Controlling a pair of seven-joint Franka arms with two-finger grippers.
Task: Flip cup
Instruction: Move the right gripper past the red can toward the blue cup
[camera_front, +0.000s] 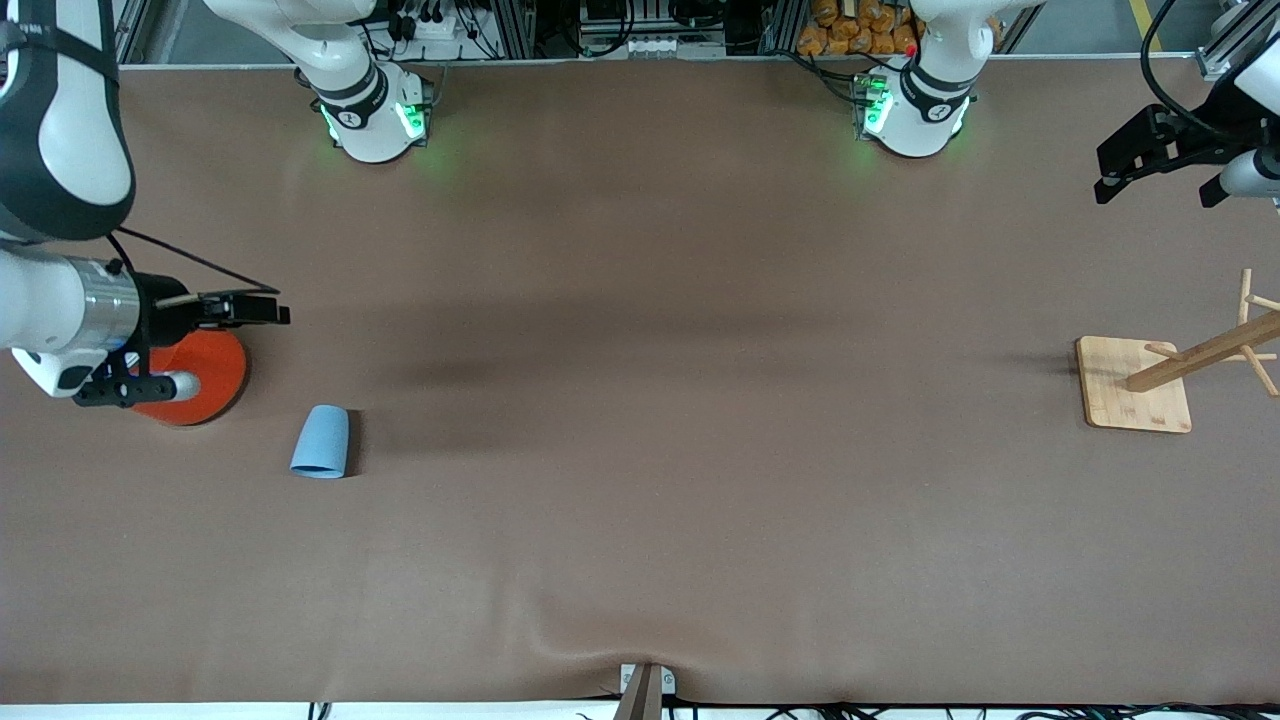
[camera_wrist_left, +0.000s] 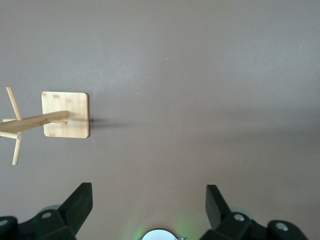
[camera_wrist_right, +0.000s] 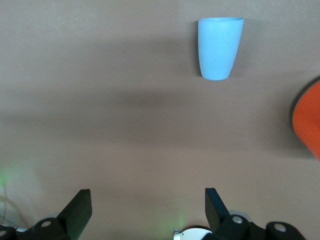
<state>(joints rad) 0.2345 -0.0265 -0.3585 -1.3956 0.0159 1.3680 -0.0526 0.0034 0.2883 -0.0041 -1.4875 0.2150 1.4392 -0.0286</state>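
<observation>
Across the brown table cover (camera_front: 640, 520) nothing is being handled yet, so the flip is only at its approach stage. At the left arm's end, the wooden peg rack (camera_front: 1135, 385) is standing near and below the left gripper (camera_front: 1160, 165), which is waiting high over that end with its fingers spread apart and empty. At the right arm's end, the orange disc (camera_front: 215, 385) is lying directly under the right gripper (camera_front: 130, 345), whose fingers are likewise standing wide apart around nothing. The light-blue cup (camera_front: 321, 441) is resting just beside the disc, a little nearer the front camera and well clear of the gripper, lying on its side with its wider rim towards that camera. Judging from this, the right arm is the one placed to act: it needs to travel over to the cup, descend, close on its tapered wall, then rotate it upright.
</observation>
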